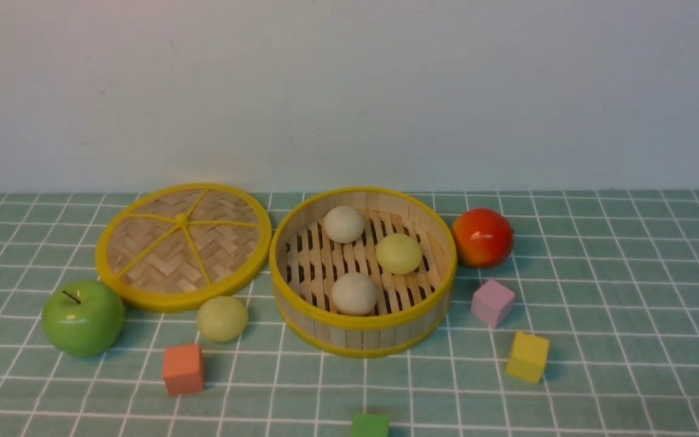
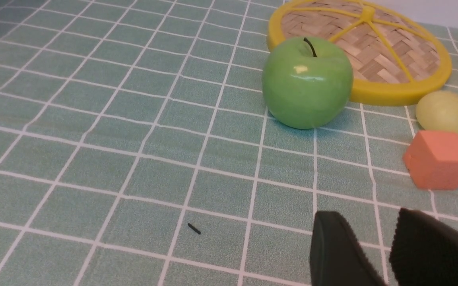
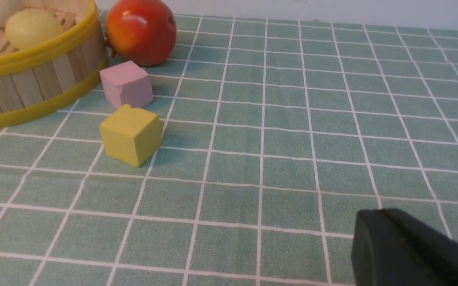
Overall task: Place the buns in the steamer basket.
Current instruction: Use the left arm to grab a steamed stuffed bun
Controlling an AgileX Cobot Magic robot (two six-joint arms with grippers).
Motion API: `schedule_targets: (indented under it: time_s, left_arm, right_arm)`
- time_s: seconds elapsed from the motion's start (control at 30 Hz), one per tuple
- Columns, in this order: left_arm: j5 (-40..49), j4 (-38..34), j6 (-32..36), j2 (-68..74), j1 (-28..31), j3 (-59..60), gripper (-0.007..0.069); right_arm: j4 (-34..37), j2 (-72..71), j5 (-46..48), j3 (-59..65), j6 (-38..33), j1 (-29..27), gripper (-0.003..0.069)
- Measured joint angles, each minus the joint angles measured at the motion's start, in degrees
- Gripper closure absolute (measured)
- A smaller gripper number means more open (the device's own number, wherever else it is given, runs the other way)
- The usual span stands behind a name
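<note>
The steamer basket (image 1: 361, 337) stands on the green checked cloth (image 1: 598, 376). Three of the balls sit on its slatted floor. A white bun (image 1: 344, 224) is at the back of the basket, a yellow-green bun (image 1: 398, 254) is on its right side, and a second white bun (image 1: 354, 294) is at its front. The last bun (image 1: 222, 318) is yellow-green and lies outside on the cloth, just left of the basket. The flat lid (image 1: 182, 246) lies right beside the basket on its left. The green apple (image 1: 83, 317) is further left. The red apple (image 1: 482, 237) sits just right of the basket. The left gripper (image 2: 372, 218) has a gap between its two fingers and holds nothing. The right gripper (image 3: 396, 234) looks closed and empty.
</note>
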Motion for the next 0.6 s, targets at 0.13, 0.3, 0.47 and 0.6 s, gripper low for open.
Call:
schedule_targets:
  time_s: [0.13, 0.3, 0.47, 0.6]
  left_arm:
    - [0.00, 0.00, 0.00, 0.00, 0.00, 0.00, 0.0386]
    - [-0.21, 0.61, 0.00, 0.00, 0.00, 0.00, 0.0386]
    - [-11.33, -1.01, -2.84, 0.00, 0.00, 0.00, 0.0386]
    - [-22.64, -4.98, -8.51, 0.00, 0.00, 0.00, 0.0386]
  right_arm:
    - [0.00, 0.00, 0.00, 0.00, 0.00, 0.00, 0.0622]
    - [0.00, 0.00, 0.00, 0.00, 0.00, 0.00, 0.0617]
    - [0.00, 0.00, 0.00, 0.00, 0.00, 0.00, 0.0615]
    - [0.00, 0.00, 0.00, 0.00, 0.00, 0.00, 0.0608]
